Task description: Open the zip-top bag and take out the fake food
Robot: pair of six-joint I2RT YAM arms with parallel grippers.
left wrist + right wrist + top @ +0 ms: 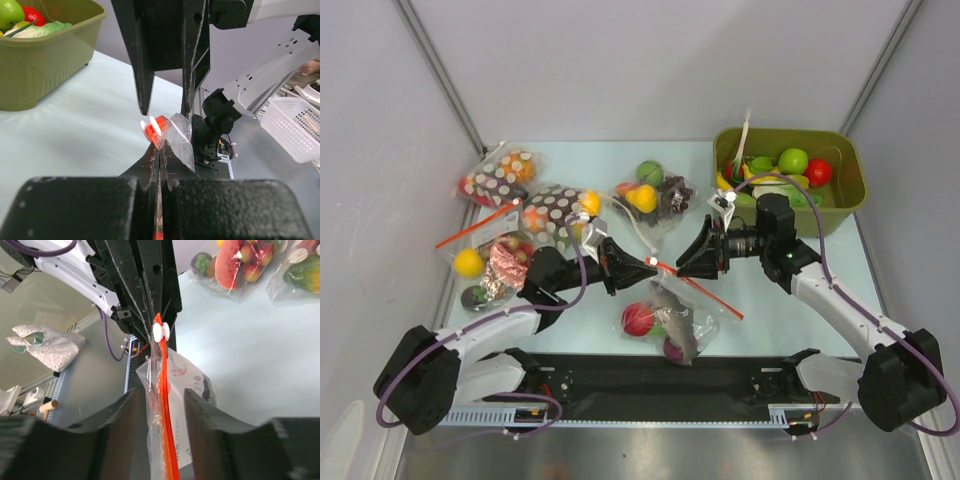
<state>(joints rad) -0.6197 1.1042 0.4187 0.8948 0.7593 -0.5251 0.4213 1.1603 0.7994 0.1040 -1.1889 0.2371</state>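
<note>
The zip-top bag (pixel 672 318) lies at the table's front middle, its red-orange zip strip (pixel 715 298) lifted at the left end. Inside show a red ball (pixel 638 320), a purple piece (pixel 675 350) and a grey fish-like piece (pixel 685 322). My left gripper (pixel 648 265) is shut on the strip's end; in the left wrist view its tips (pixel 160 145) pinch the strip by the white slider (pixel 152 127). My right gripper (pixel 685 264) faces it, open. In the right wrist view (pixel 159 397) the strip (pixel 167 440) runs between its fingers (pixel 120 412), untouched, with the slider (pixel 160 331) beyond them.
An olive bin (pixel 850 190) of fake food stands at the back right. Brown white-dotted bags (pixel 552 210) and a bag with a yellow ball (pixel 485 262) lie at the left. A bag with a green ball (pixel 655 192) lies behind the grippers.
</note>
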